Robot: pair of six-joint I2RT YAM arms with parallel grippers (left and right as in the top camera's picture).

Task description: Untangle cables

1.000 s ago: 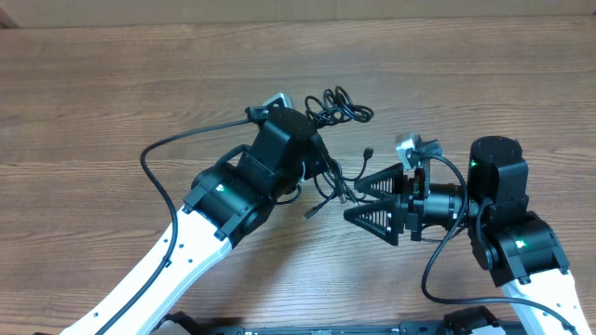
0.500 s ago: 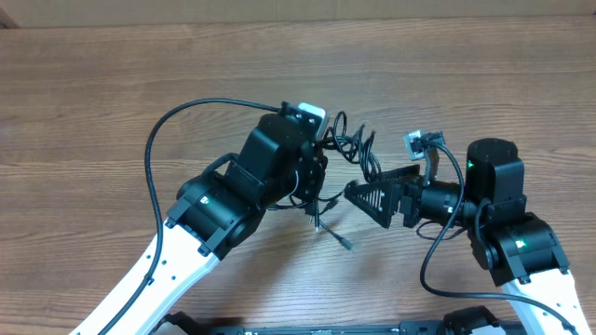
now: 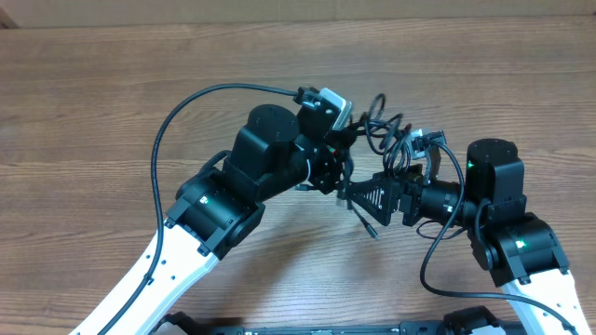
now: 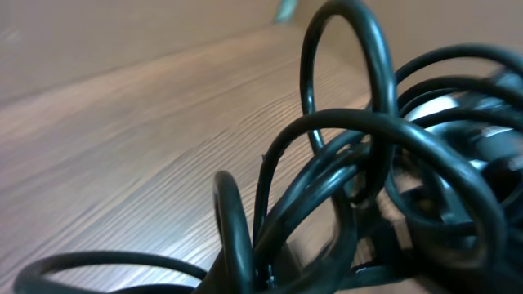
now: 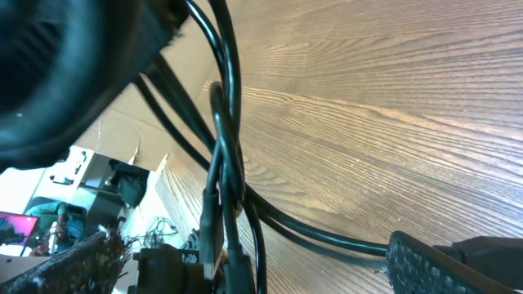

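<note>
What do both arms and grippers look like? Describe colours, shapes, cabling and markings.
Both the left arm and right arm have white lower links and black upper joints with small green lights. A thick black cable loops along each to a grey wrist camera. The right gripper has black, triangular, ribbed fingers.

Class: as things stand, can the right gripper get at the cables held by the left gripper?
Probably yes: the right gripper is open with the cables hanging between its jaws, nothing in the way; the left gripper holds them nearby.
</note>
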